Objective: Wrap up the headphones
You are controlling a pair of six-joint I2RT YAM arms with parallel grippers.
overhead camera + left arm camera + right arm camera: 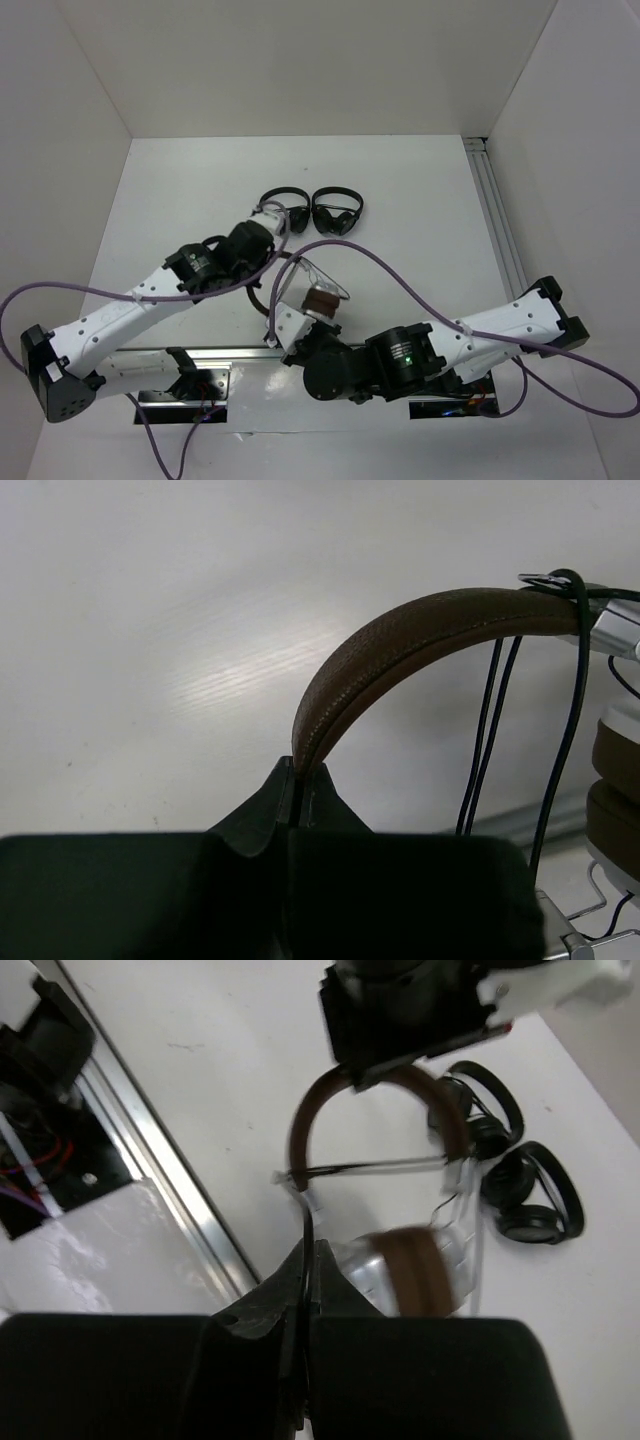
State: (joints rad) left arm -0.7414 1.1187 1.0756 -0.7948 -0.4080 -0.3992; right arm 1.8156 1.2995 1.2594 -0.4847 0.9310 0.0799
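Note:
The headphones (322, 298), with a brown headband and silver-and-brown earcups, hang well above the table between both arms. My left gripper (264, 276) is shut on the brown headband (400, 640), which arcs up and to the right from the jaws (300, 772). Thin black cable strands (487, 730) hang beside the earcups (615, 780). My right gripper (292, 326) is shut on the thin black cable (305, 1222) close beside a blurred earcup (410, 1272). The headband also shows in the right wrist view (300, 1140).
Two small all-black headphones (283, 210) (338, 212) lie side by side behind the arms, also seen in the right wrist view (535, 1200). An aluminium rail (497, 220) runs along the right side. Another rail (150, 1160) lies at the near edge.

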